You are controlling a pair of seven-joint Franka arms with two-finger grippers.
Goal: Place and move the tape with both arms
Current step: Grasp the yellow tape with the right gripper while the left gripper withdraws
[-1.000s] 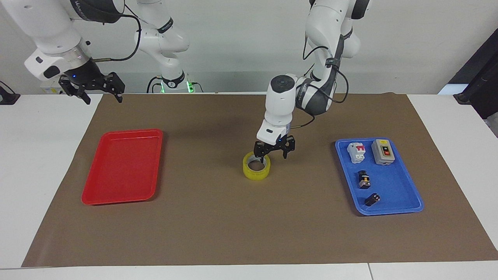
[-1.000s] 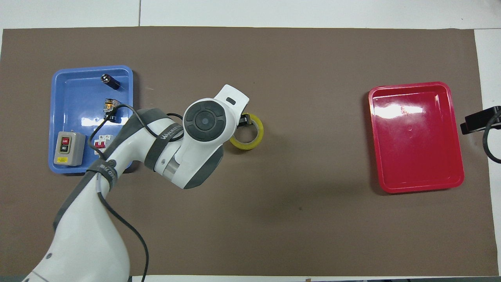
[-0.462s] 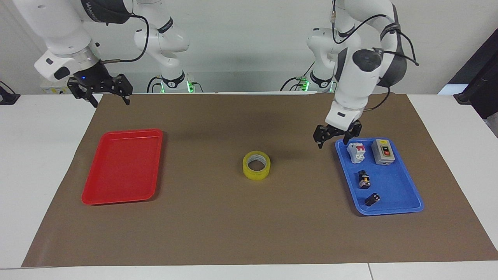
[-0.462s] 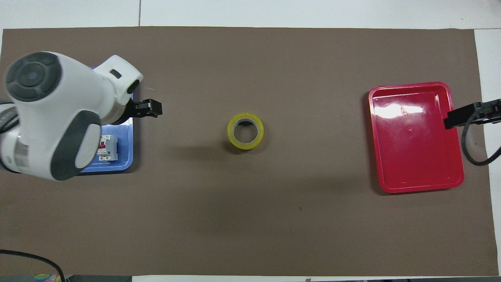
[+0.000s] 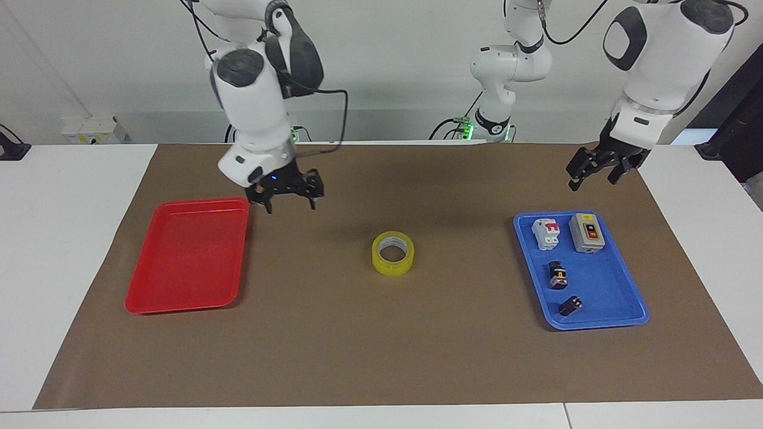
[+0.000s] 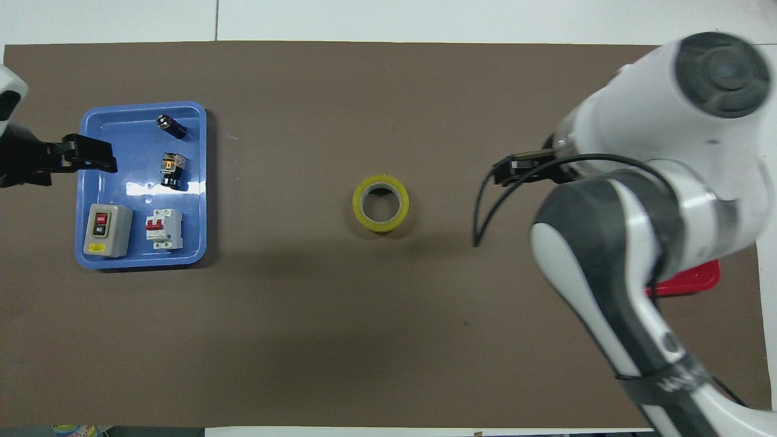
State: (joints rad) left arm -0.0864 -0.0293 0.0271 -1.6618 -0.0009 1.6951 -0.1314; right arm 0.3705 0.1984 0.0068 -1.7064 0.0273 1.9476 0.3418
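The brown mat point(image 5: 381, 333) carries everything, and the tape point(image 5: 393, 253) is the landmark: it lies flat on the mat's middle, touched by nothing, a fair handover spot between the two arms. The red tray point(image 5: 186, 256) sits well apart from the tape toward the right arm's end, probably the goal; the blue tray point(image 5: 602, 313) of switch parts sits well apart toward the left arm's end.

The right gripper point(image 5: 288, 193) hangs over the mat between the tape and the red tray, fingers spread and empty, likely lining up a grasp. The left gripper point(image 5: 599, 170) hangs over the mat's edge past the blue tray, holding nothing; its fingers seem parted, though the angle is poor.

A second ago the left gripper stood at the tape; since then it has pulled away, while the right gripper has swung in from the table's end. The tape has not shifted.
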